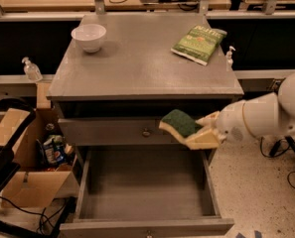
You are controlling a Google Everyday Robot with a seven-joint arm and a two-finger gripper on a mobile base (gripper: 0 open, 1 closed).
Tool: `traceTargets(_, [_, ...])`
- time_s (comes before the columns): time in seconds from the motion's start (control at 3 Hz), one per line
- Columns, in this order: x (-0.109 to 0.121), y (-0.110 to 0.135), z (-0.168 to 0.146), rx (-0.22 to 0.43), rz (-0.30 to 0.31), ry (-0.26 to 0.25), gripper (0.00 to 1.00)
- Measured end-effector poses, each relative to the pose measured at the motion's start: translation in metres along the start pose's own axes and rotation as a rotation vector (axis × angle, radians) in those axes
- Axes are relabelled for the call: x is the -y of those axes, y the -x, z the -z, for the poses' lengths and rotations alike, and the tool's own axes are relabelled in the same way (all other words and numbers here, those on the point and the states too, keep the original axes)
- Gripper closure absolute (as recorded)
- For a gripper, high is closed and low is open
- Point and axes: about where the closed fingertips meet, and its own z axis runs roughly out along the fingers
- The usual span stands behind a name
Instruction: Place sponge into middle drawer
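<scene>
1. Green scrub face up and yellow foam below, the sponge [181, 124] is held in the air, off the counter [137, 73]. It sits in front of the upper drawer front [107, 132], just right of its knob [145, 132].
2. The middle drawer [142, 187] is pulled wide open and its grey box interior is bare, with nothing in it yet.
3. Progress: the pickup is done and the sponge is at the drawer, over its rear right part (my read, as depth is hard to judge). What's left is to lower it inside, let go and pull out. I'd call it past halfway.
4. The hand [199, 131] comes in from the right on the white arm [258, 118]. Its pale fingers are clamped on the sponge's right end, one above and one below. It seems to touch nothing else.
5. Not involved: the white bowl [89, 36] at the counter's back left and the green snack bag [198, 43] at back right, both well apart from the sponge.
</scene>
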Motion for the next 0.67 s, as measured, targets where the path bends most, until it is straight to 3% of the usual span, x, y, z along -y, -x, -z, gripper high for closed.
traceTargets(0.67, [-0.057, -0.077, -0.096, -0.04, 0.108, 0.019, 1.0])
